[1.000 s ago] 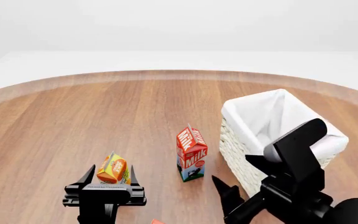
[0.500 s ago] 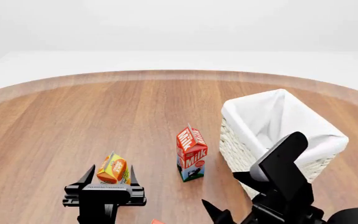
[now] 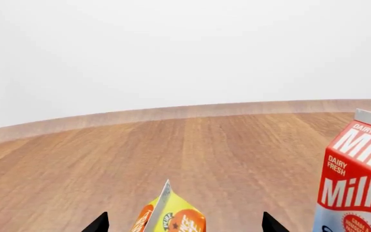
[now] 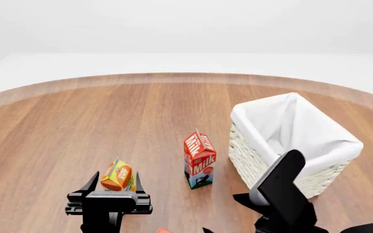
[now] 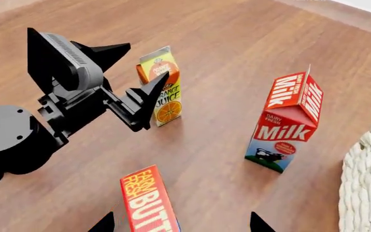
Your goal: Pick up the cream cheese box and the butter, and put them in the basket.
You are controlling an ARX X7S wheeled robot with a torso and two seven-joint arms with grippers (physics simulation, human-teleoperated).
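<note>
The butter [image 5: 148,200] stands on edge on the wooden table, a red box with yellow lettering and a blue side. My right gripper [image 5: 180,224] is open and its two black fingertips straddle the butter without touching it. In the head view only a red corner of the butter [image 4: 163,230] shows at the bottom edge. The white wicker basket [image 4: 290,136] stands at the right, behind my right arm [image 4: 279,194]. My left gripper [image 4: 115,187] is open just short of the orange juice carton [image 4: 117,175]. The cream cheese box is out of view.
A red-and-white milk carton [image 4: 199,160] stands upright between the juice carton and the basket. In the right wrist view the milk carton [image 5: 287,123] is beyond the butter, and the basket's woven wall [image 5: 369,183] is at the edge.
My right arm has sunk lower and nearer in the head view, its fingers dropping past the bottom edge. The left arm and the cartons have not moved.
</note>
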